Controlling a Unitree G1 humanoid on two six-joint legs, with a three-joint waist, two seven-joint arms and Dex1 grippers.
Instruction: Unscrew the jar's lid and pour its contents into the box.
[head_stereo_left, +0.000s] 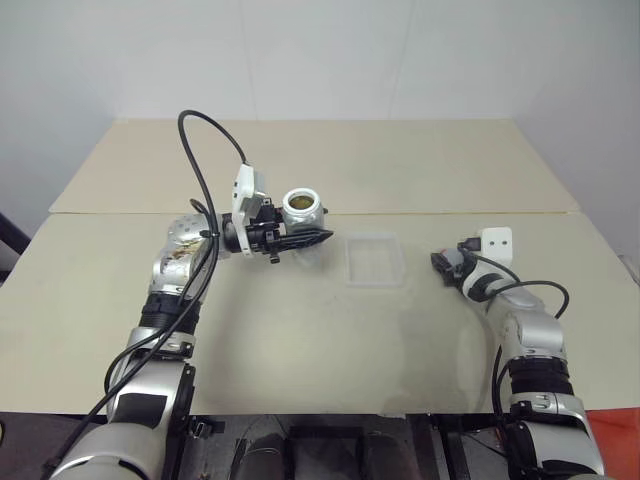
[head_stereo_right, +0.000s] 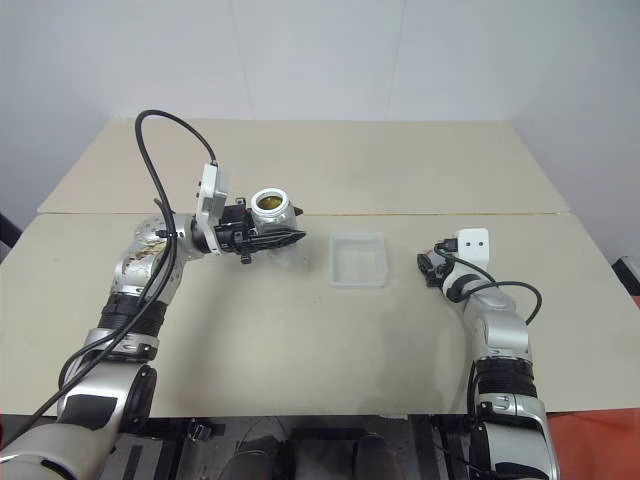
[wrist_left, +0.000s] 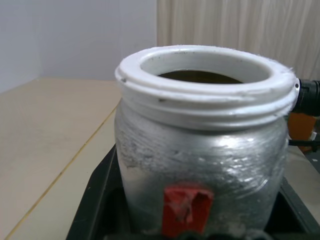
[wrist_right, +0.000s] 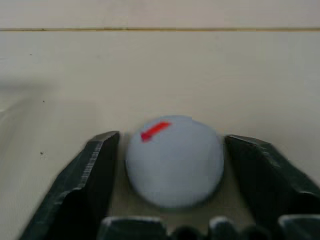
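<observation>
Jar: the jar (head_stereo_right: 272, 207) is clamped in the left tool (head_stereo_right: 285, 238) and carried upright above the tabletop (head_stereo_right: 300, 330), left of the box; its white threaded neck is bare and its mouth is uncovered.

Contents: yellowish-brown contents (head_stereo_right: 268, 203) are seen inside the open mouth (how full the jar is cannot be judged).

Lid: the lid (wrist_right: 174, 161) is off the jar and lies flat on the tabletop at the right, between the fingers (wrist_right: 92, 175) of the right tool (wrist_right: 172, 165), which stand spread with a gap on each side, so the lid is released.

Box: the clear box (head_stereo_right: 358, 259) rests on the tabletop between the two arms, just right of the jar, and looks empty.

Step in hand: the lid is judged set down; the pour comes next.

How to do it well: the right tool should be drawn straight back (so the lid is not nudged). The jar's mouth should be brought over the middle of the box before any tilt, then kept low and tipped slowly, since the box is shallow and small bits bounce out.

Risk: an early tilt would spill bits on the tabletop.
</observation>
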